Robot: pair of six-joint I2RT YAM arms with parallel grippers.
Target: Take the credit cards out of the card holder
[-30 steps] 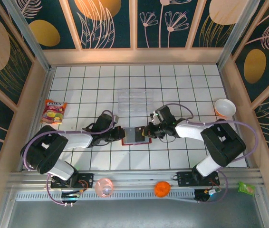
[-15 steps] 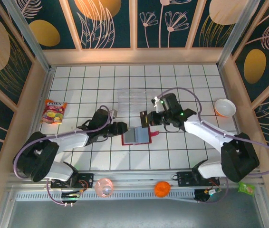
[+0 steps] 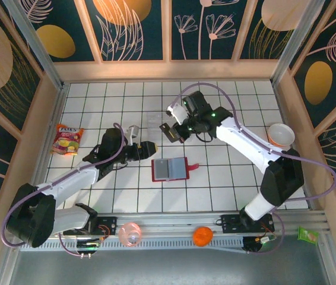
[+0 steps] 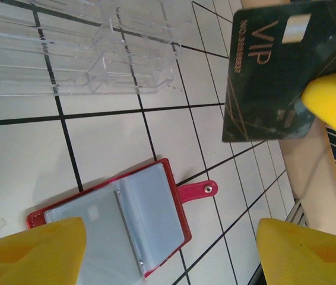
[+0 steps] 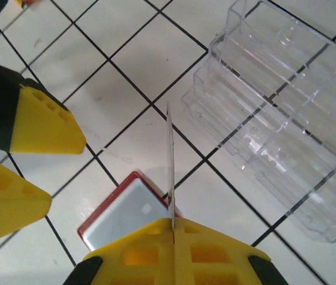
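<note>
Card holder [image 3: 170, 169] lies open, flat on the tiles [image 3: 227, 178]; long axis left-right, snap tab pointing right; right gripper [image 3: 177, 132] pinches the dark credit card [image 4: 275, 77], raised on edge between holder and clear tray [image 3: 155, 122]; left gripper [image 3: 149, 148] spread, empty.

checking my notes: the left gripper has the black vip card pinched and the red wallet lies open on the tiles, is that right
Not quite. The right gripper has the black VIP card pinched, as the right wrist view shows; the left gripper is open and empty. The red wallet lies open on the tiles.
</note>
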